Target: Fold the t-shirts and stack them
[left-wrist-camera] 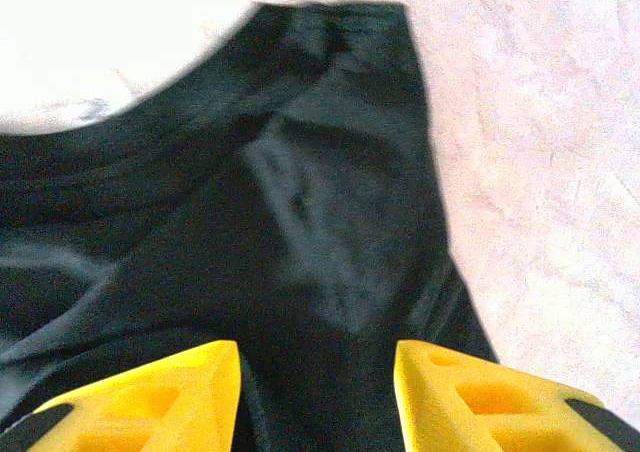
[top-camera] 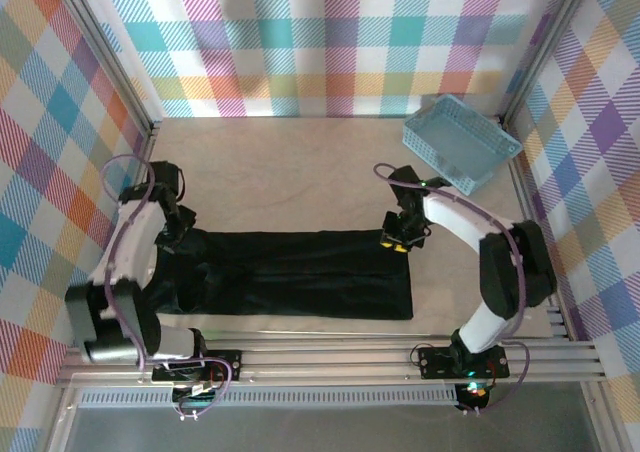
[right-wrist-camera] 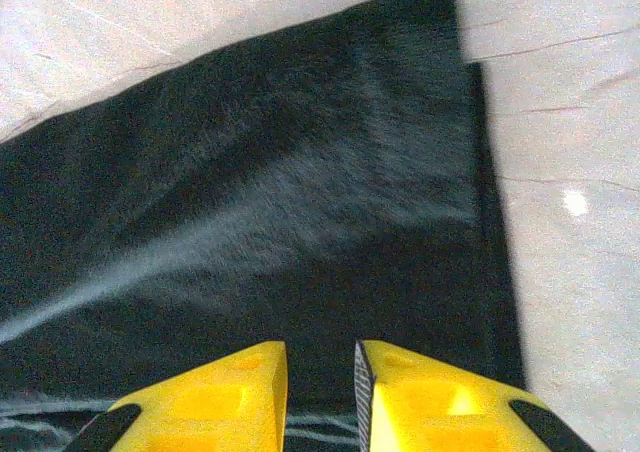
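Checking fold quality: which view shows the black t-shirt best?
Top external: most of the t-shirt shows, all but part of its left end, lying as a long strip. The left wrist catches one creased end; the right wrist, a flat corner.

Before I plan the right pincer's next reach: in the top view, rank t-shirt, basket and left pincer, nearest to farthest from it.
1. black t-shirt, directly beneath the right pincer.
2. light-blue basket, behind it, back right corner.
3. left pincer, far left, at the shirt's other end.

Light-blue basket [top-camera: 462, 142] on beige table [top-camera: 290, 182]
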Robot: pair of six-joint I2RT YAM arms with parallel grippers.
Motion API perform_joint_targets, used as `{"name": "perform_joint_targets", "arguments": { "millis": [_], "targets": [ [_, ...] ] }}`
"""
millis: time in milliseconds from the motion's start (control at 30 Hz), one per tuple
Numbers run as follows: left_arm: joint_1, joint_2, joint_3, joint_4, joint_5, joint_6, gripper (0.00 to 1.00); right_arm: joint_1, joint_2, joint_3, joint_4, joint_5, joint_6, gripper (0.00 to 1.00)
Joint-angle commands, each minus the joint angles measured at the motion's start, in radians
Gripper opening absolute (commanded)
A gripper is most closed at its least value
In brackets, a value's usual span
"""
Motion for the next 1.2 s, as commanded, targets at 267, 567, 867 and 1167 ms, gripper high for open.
{"name": "perform_joint_targets", "arguments": {
  "millis": [267, 567, 867, 1167],
  "targets": [
    [0.134, 0.368, 0.084, 0.066, 0.062, 0.096, 0.27, -0.063, 0.231, 0.029, 0.007, -0.030, 0.149, 0.33],
    [0.161, 0.463, 0.145, 0.135, 0.244, 0.077, 0.30, -0.161, 0.297, 0.127, -0.056, 0.044, 0.061, 0.32],
    [0.028, 0.565, 0.304, 0.156, 0.307, -0.048, 0.33, -0.291, 0.501, 0.496, -0.151, 0.092, -0.090, 0.31],
    [-0.073, 0.367, 0.350, 0.182, 0.171, 0.091, 0.51, -0.205, 0.405, 0.645, -0.129, 0.082, -0.200, 0.42]
  ]
}}
